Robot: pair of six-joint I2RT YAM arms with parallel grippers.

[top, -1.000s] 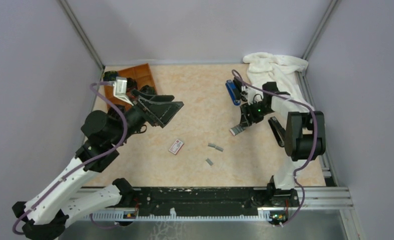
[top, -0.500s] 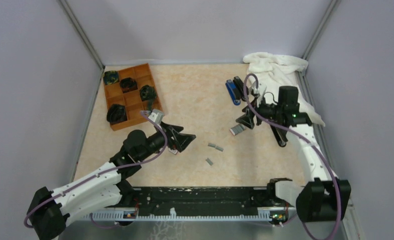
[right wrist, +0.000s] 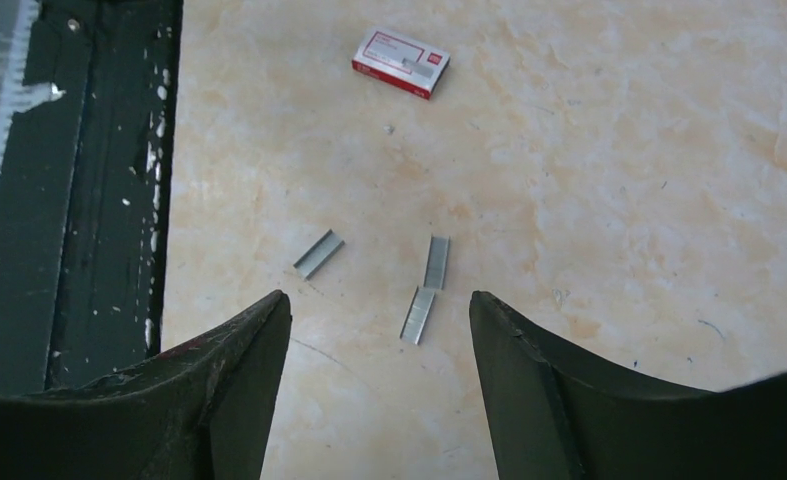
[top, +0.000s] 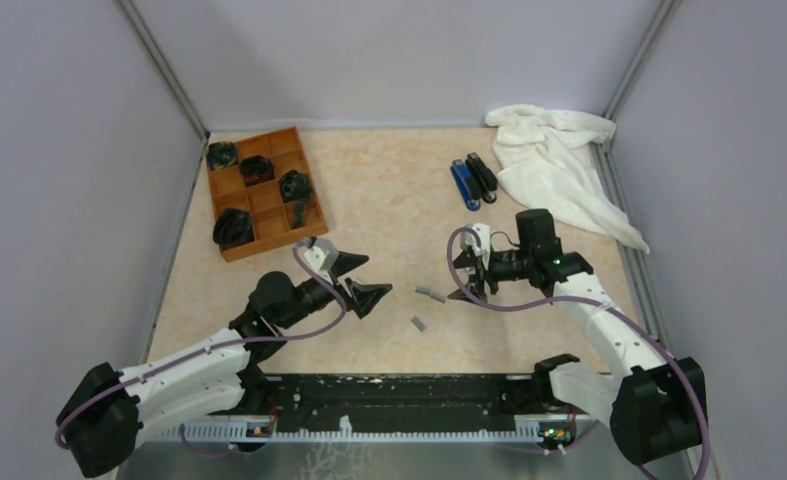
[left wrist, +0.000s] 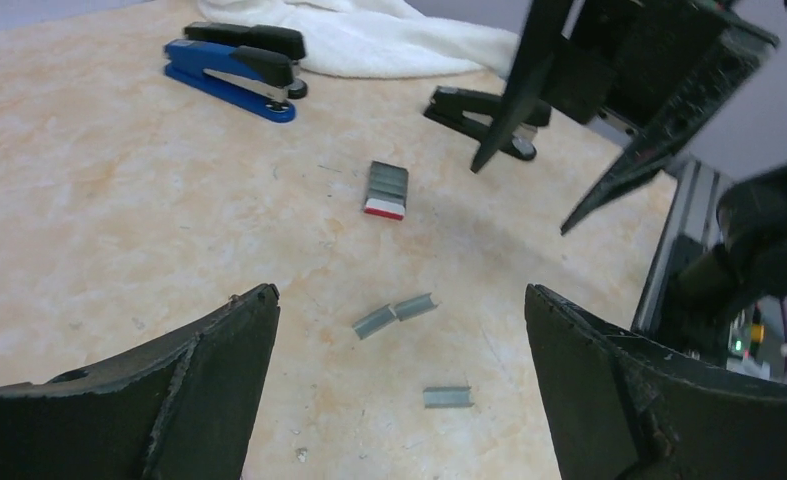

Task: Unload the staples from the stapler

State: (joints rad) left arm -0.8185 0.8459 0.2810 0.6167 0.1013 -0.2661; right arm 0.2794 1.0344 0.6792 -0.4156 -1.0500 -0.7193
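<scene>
Three short grey strips of staples lie loose mid-table: a touching pair point(top: 430, 294) point(left wrist: 394, 313) point(right wrist: 427, 288) and a single point(top: 418, 323) point(left wrist: 446, 397) point(right wrist: 319, 253). My left gripper point(top: 374, 275) point(left wrist: 399, 295) hovers left of them, open and empty. From the right, my right gripper point(top: 461, 278) point(right wrist: 379, 297) point(left wrist: 522, 200) faces them, also open and empty. One black stapler point(top: 483, 178) point(left wrist: 249, 38) lies at the back beside a blue stapler point(top: 463, 185) point(left wrist: 231, 78). A second black stapler point(left wrist: 479, 105) lies behind the right gripper and is hidden in the top view.
A white-and-red staple box point(right wrist: 401, 62) lies near the left gripper. A small grey block with a red end point(left wrist: 387, 190) sits beyond the staples. White towel point(top: 559, 160) at back right, orange compartment tray point(top: 231, 252) with black items at back left. The black rail point(right wrist: 89, 180) edges the table's front.
Both arms swung in to the staples mid-table: the left down from over the tray, the right forward from beside the staplers. The right jaws spread wider.
</scene>
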